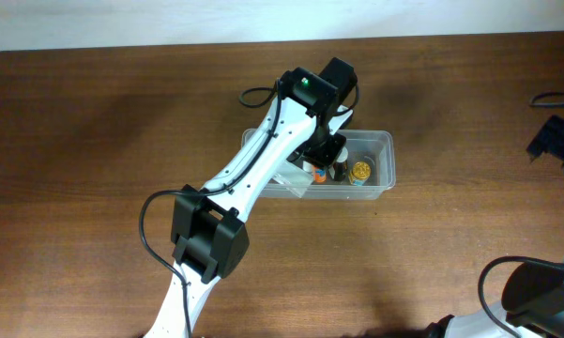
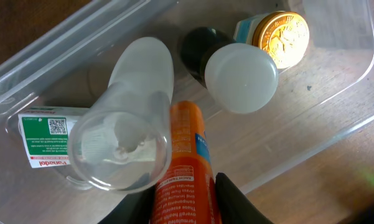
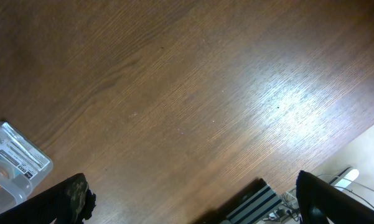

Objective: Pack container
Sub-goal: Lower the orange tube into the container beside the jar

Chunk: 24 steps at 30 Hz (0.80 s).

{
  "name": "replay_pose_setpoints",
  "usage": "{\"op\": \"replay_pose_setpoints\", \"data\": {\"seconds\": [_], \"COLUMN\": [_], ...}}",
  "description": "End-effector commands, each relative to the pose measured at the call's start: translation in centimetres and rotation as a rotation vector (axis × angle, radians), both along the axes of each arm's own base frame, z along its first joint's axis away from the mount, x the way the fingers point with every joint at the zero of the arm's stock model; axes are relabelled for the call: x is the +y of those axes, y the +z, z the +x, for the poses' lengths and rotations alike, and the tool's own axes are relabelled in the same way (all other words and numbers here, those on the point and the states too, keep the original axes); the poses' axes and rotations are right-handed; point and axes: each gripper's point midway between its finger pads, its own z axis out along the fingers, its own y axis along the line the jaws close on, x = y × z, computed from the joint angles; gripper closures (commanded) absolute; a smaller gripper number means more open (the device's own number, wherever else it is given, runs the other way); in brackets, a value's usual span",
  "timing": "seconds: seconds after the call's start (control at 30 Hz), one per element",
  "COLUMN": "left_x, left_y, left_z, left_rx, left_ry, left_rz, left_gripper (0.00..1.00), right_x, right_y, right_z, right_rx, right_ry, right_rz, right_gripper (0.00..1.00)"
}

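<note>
The clear plastic container [image 1: 387,150] sits on the wooden table right of centre. My left gripper [image 2: 185,202] is down inside it and shut on an orange bottle [image 2: 183,155], which lies against a clear plastic tube [image 2: 134,118]. In the container [image 2: 342,93] there are also a white-and-green box [image 2: 46,134], a dark bottle with a white cap [image 2: 239,78] and a gold-lidded jar [image 2: 281,34]. From overhead the left arm [image 1: 263,160] hides the container's left half. My right gripper [image 3: 196,202] is open and empty above bare table, far from the container.
A clear plastic corner with a label [image 3: 15,162] shows at the left edge of the right wrist view. The table's edge, with cables and a striped object [image 3: 255,202] beyond it, lies at the lower right there. The right arm's dark end [image 1: 556,139] is at the far right.
</note>
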Motion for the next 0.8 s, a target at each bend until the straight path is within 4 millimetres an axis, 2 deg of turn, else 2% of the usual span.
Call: {"op": "replay_pose_setpoints", "data": {"seconds": [0.0, 0.5, 0.77], "left_x": [-0.1, -1.3, -0.8], "left_y": [0.1, 0.1, 0.0], "left_z": [-0.1, -0.8, -0.4], "left_rx": [-0.01, -0.019, -0.042], "left_ry": [-0.011, -0.04, -0.035], "left_rz": [0.006, 0.001, 0.034], "left_gripper": [0.7, 0.7, 0.7], "right_x": [0.0, 0.0, 0.0], "right_y": [-0.3, -0.3, -0.3], "right_z": [0.1, 0.1, 0.1], "right_rx": [0.002, 0.002, 0.002], "right_ry": [-0.01, -0.01, -0.01], "right_rz": [0.01, 0.01, 0.01], "right_gripper": [0.02, 0.02, 0.02]}}
